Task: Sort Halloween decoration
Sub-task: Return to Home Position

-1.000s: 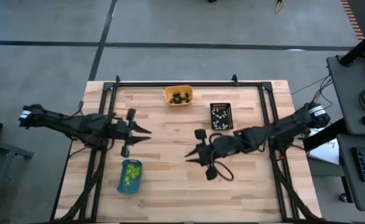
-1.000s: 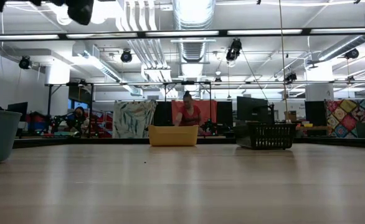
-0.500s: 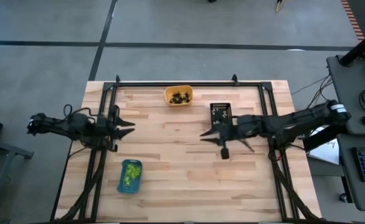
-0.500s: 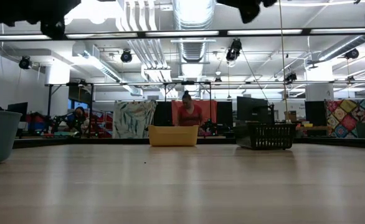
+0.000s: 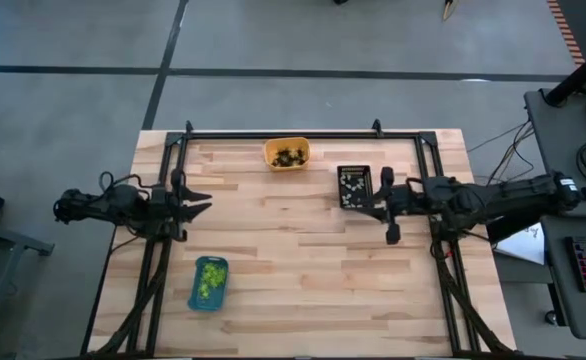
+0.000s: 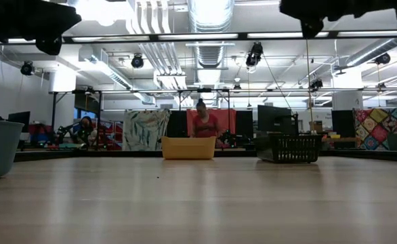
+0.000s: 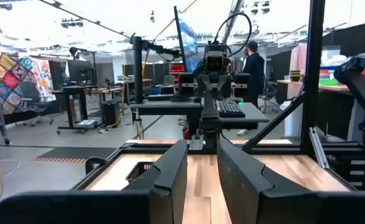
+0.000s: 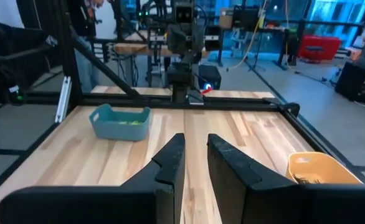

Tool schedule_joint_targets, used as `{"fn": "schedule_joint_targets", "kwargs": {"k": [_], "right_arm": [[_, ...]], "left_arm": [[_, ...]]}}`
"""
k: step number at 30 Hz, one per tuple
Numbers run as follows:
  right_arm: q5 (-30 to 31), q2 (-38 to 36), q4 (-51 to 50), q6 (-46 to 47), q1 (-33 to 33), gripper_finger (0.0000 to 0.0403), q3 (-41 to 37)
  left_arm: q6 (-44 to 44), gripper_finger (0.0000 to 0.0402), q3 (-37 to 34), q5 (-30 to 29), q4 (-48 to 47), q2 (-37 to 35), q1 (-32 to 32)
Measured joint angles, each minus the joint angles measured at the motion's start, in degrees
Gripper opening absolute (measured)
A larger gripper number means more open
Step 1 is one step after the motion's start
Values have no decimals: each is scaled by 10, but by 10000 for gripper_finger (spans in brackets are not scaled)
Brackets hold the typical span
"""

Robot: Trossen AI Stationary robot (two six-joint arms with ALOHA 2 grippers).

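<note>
1. Halloween decoration (image 5: 211, 278) is lying sorted in three trays; neither tool is holding any.
2. Left tool (image 7: 201, 148), narrowly parted, is hovering at the bench's (image 5: 273, 250) left edge, blue tray (image 5: 194, 290) nearest.
3. Right tool (image 8: 195, 138), likewise parted, is hanging just beside the black tray (image 5: 341, 190), yellow tray (image 5: 270, 150) farther; going home probably means pulling rightward, away.

Wooden table (image 5: 303, 290), yellow bin (image 5: 269, 153), black bin (image 5: 354, 169), blue bin (image 5: 204, 305)
</note>
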Motion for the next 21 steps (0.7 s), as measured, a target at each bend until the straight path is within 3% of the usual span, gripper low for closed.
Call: {"fn": "schedule_joint_targets", "kwargs": {"k": [11, 21], "right_arm": [[15, -133, -12, 8, 0, 61, -79], [51, -231, -30, 22, 0, 61, -147]], "left_arm": [[-17, 72, -24, 2, -2, -3, 0], [-63, 72, -106, 66, 79, -3, 0]]}}
